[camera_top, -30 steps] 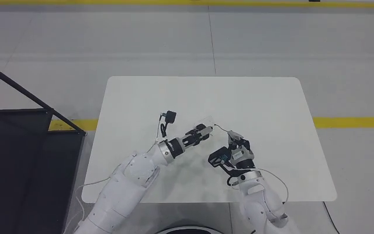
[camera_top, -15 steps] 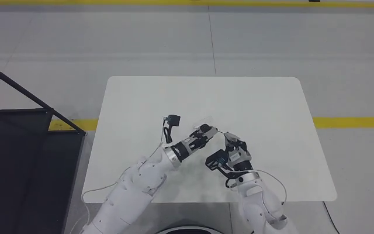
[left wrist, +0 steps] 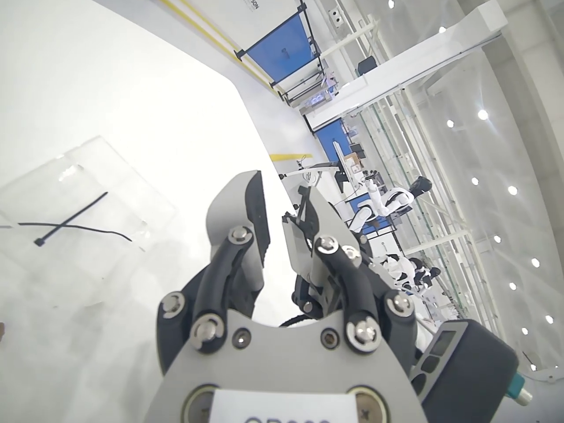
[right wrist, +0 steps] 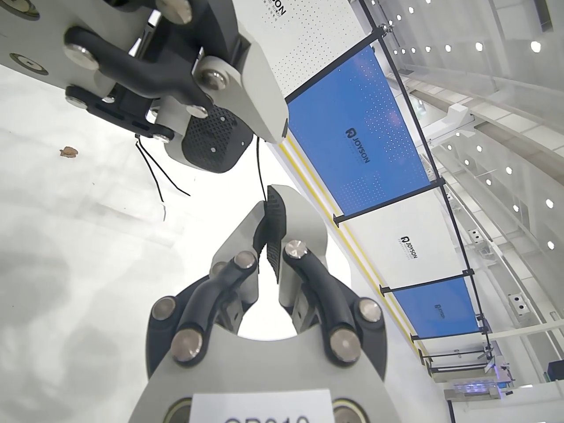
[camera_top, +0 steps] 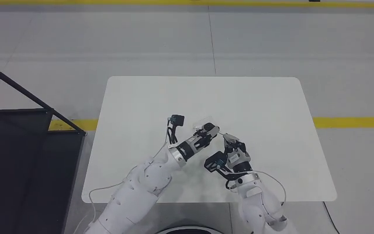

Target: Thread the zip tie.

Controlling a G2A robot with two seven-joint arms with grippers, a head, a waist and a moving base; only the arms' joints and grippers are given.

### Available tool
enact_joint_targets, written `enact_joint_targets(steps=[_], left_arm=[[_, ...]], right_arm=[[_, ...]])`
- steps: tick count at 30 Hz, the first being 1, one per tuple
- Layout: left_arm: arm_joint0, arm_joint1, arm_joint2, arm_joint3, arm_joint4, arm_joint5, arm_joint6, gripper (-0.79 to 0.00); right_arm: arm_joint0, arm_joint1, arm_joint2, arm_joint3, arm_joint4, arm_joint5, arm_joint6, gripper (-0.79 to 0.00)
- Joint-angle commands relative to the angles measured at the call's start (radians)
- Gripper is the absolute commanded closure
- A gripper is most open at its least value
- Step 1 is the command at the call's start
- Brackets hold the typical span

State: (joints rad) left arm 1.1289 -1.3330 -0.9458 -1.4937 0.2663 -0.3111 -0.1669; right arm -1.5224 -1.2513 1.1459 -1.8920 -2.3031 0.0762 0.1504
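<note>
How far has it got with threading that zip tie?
Done: the right gripper holds one zip tie pinched. In hand: the open left gripper sits close by its far end. Left: no loop shows, so the threading itself remains.

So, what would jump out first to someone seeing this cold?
The two grippers meet tip to tip over the white table: the right gripper is shut on a thin black zip tie that reaches toward the open left gripper. Nearby, spare zip ties lie crossed on a clear sheet.
</note>
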Motion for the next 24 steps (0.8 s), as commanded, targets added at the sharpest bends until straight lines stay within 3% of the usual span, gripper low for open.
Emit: enact_joint_targets(steps=[1,18,24], left_arm=[[-0.001,-0.001,0.000,0.002,-0.001,-0.003,-0.003,-0.268],[-0.016,-0.015,0.004,0.032,0.002,-0.030,-0.020,-0.234],[-0.023,-0.019,0.005,0.042,0.003,-0.042,-0.031,-0.166]], right_arm=[[-0.003,-0.001,0.000,-0.002,-0.002,0.003,0.004,0.000],[-0.020,-0.010,0.005,-0.016,0.000,-0.008,0.021,0.000],[-0.029,-0.012,0.011,-0.024,0.006,-0.009,0.028,0.000]])
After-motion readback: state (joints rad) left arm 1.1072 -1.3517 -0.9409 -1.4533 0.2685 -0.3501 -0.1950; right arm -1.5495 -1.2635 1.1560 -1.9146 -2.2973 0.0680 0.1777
